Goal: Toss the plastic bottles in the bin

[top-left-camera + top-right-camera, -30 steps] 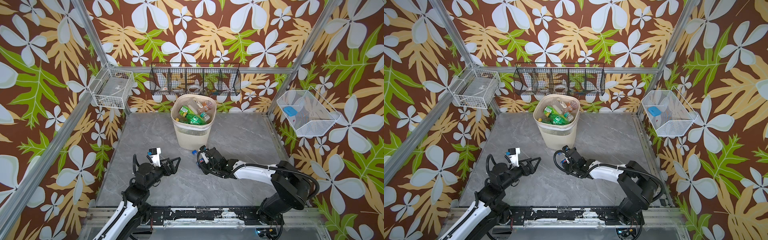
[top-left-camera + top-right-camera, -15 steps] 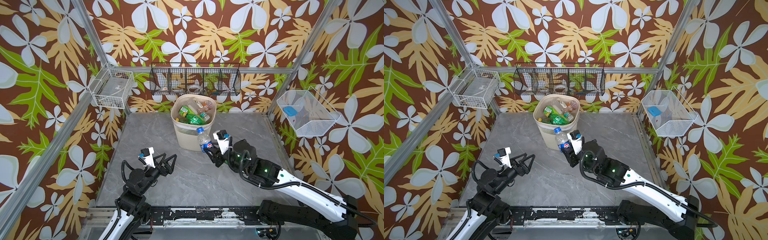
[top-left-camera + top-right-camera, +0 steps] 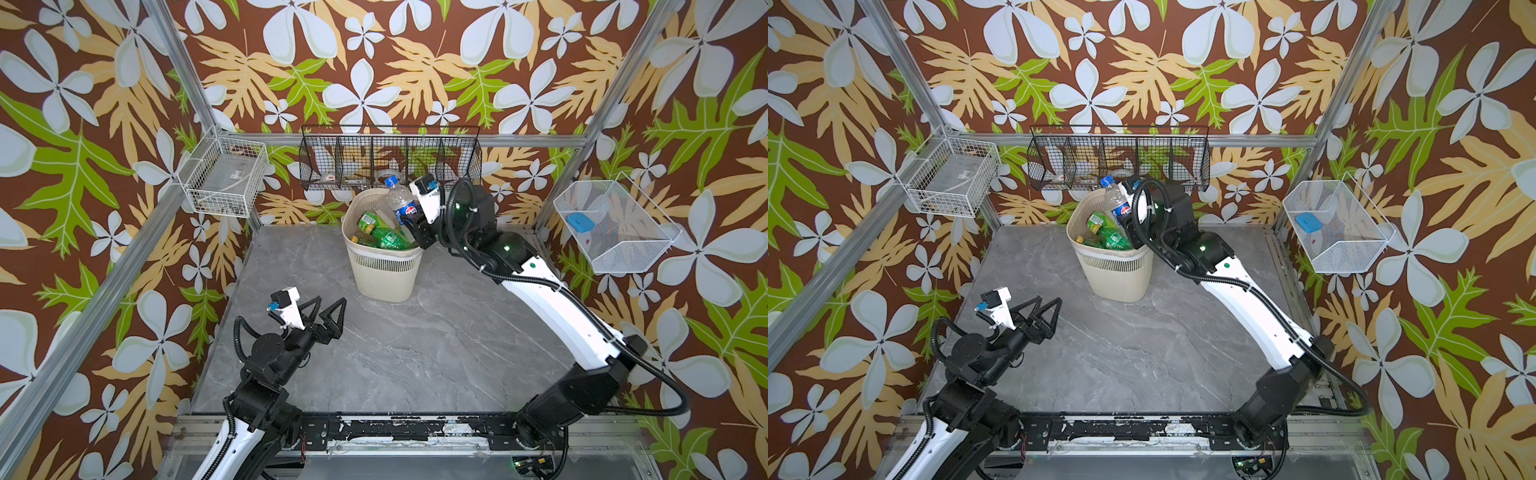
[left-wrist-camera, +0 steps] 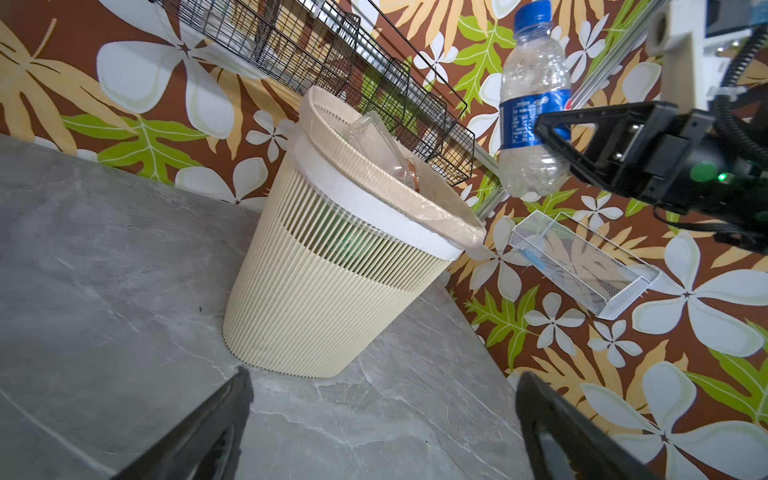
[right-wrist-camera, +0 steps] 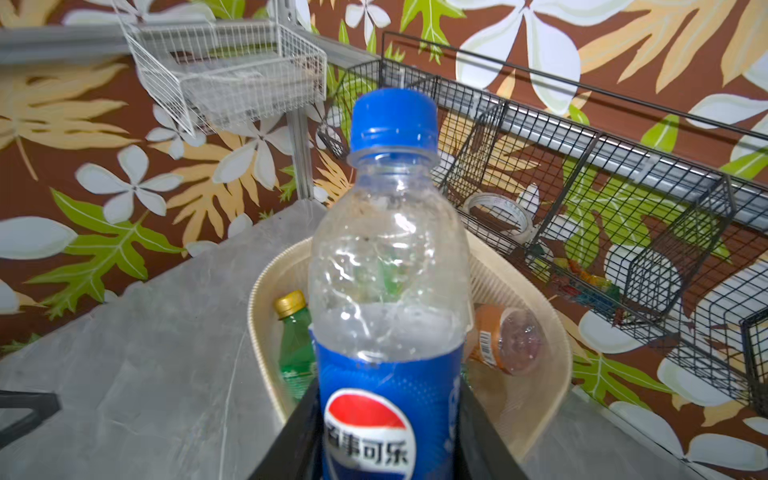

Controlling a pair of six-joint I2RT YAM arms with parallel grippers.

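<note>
Pepsi bottle (image 5: 386, 270), 百事可乐 label (image 5: 368, 415), blue cap (image 5: 392, 118), clamped in right claw (image 5: 384, 453) over bin (image 3: 384, 274), left claw (image 3: 331, 300) spread

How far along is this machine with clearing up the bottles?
Looks nearly done. Several bottles, green ones among them, already lie in the bin. The right claw grips a clear blue-capped bottle over it; it only needs dropping. No other bottle shows on the table, and the left claw hangs open, empty.

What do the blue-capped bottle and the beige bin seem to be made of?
The bottle: thin clear plastic, glossy and dented; the background shows through it. The bin: beige plastic, matte, moulded in fine slotted ribs; probably rigid.
</note>
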